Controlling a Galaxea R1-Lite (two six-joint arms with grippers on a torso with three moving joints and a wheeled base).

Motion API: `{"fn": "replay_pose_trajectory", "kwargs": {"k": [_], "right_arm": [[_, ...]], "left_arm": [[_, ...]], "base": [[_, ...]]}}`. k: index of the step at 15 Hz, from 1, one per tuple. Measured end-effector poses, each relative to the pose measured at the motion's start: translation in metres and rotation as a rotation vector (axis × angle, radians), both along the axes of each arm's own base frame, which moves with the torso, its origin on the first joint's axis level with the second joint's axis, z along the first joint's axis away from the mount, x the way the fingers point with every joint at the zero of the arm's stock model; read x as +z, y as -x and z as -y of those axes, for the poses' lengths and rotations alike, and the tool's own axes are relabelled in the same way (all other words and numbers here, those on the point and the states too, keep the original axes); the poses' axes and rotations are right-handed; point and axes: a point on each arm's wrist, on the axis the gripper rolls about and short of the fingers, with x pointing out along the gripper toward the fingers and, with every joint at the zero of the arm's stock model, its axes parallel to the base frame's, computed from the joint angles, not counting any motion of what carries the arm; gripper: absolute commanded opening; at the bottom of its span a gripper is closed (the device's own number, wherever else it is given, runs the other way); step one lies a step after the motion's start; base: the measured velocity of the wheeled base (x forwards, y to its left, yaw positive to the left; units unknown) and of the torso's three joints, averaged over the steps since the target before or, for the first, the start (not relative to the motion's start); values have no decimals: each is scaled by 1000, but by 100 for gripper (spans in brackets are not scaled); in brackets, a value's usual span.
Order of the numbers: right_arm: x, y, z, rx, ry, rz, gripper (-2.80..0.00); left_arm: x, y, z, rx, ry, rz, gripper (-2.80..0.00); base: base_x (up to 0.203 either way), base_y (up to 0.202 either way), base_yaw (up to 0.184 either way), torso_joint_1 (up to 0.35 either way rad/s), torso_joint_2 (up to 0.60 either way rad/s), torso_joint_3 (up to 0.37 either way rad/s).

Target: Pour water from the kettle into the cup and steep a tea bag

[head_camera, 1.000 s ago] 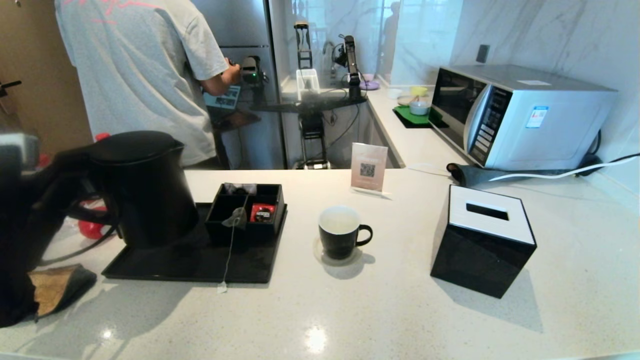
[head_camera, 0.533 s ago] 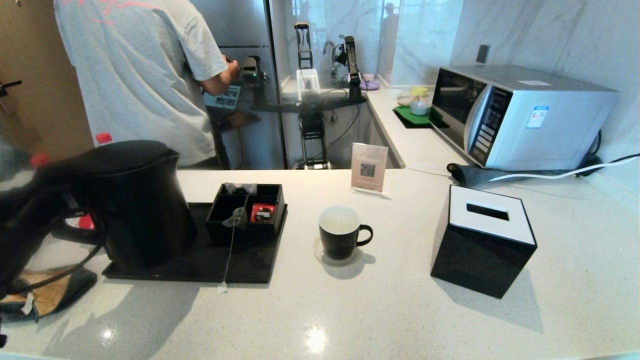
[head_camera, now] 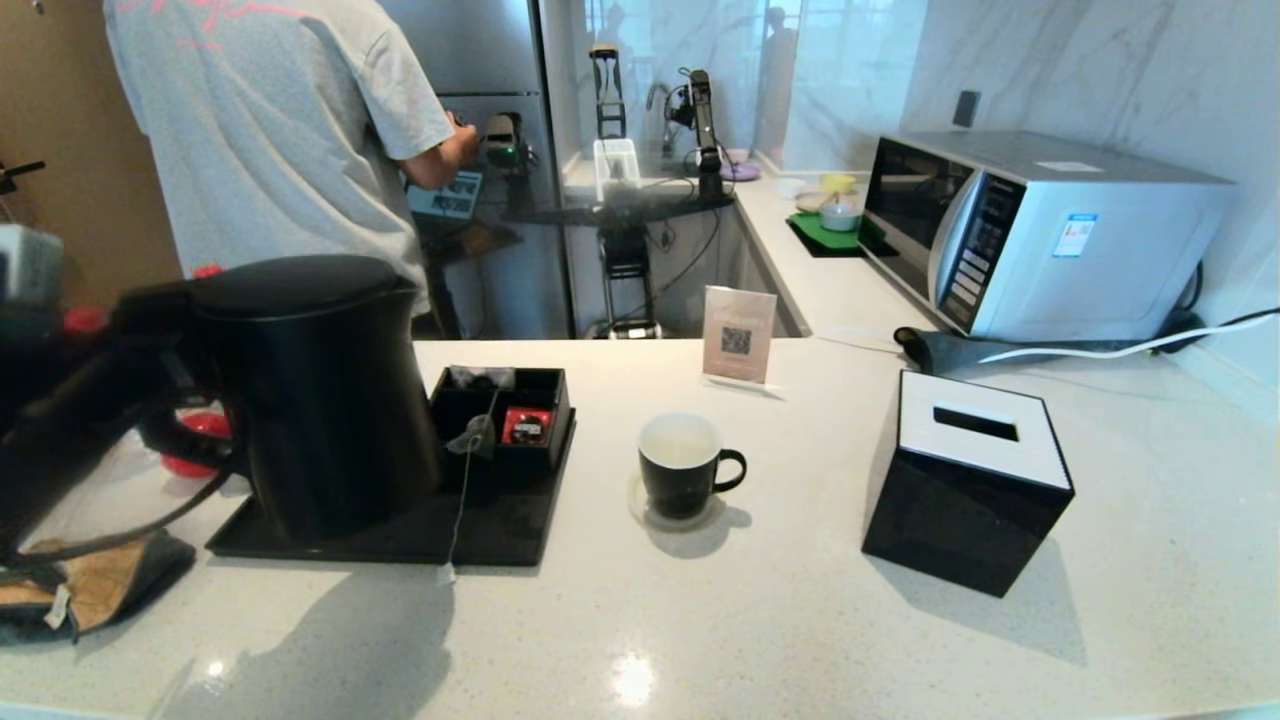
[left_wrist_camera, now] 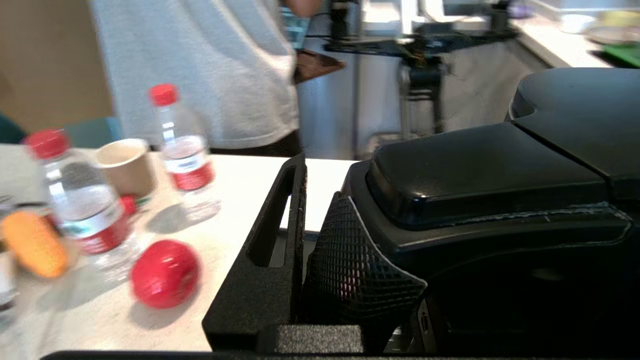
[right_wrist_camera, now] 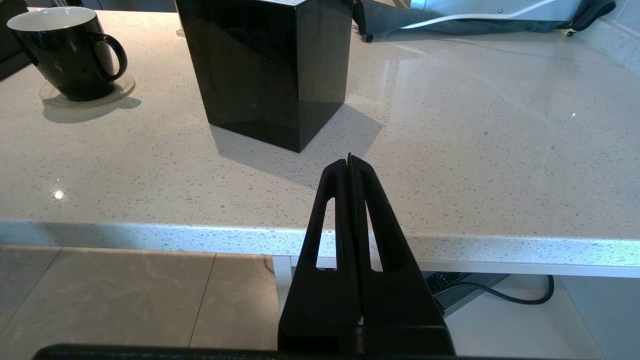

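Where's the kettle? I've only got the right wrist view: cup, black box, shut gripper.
Observer: In the head view, the kettle is upright over the black tray, left of the cup.
Operator: Held?
Observer: Yes, the left gripper is clamped on its handle.
Operator: Tea bag?
Observer: The tea bag hangs on the front of the small box on the tray, not in the cup.
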Motion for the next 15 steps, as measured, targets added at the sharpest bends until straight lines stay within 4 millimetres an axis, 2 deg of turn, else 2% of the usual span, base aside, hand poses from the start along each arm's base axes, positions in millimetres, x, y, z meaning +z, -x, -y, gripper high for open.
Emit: {"fn": "replay_pose_trajectory", "kwargs": {"k": [4,15], "right_arm": [[0,0,0,0,0,0,-280],[0,0,0,-1,0,0,-280]], "left_arm": [[12,-2,20,-89,-1,-1,-280],[14,-5,73,-177,-95,-168,-280]], "base": [[0,0,0,0,0,0],[0,0,0,0,0,0]]}}
